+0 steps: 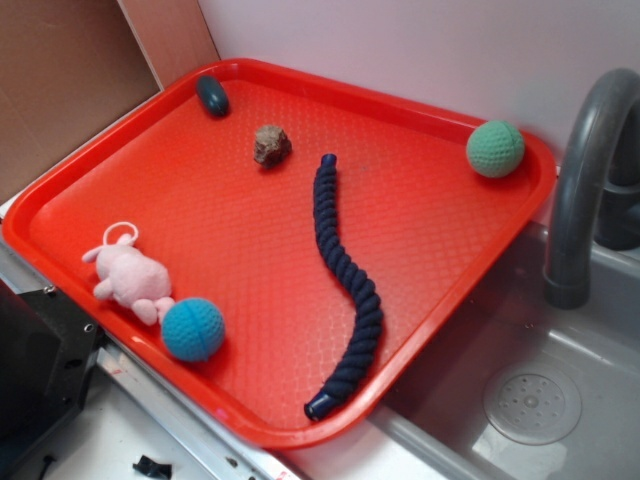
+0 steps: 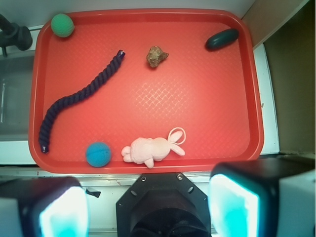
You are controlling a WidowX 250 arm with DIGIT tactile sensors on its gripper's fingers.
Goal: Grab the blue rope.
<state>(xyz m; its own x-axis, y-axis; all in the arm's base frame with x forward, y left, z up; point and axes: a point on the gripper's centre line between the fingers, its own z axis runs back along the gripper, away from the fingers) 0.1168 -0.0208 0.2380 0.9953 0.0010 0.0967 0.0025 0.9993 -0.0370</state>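
Claw (image 2: 148, 210) hung wide open and empty, blue rope (image 2: 79, 96) off around 10 o'clock, running 1-to-7.

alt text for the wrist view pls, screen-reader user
Looking straight down on a red tray holding a long navy rope curving across its left side, untouched. Around it lie a green ball, a brown rock, a dark oval lump, a blue ball and a pink plush bunny. The gripper hangs at the bottom edge, jaws open, off the tray.
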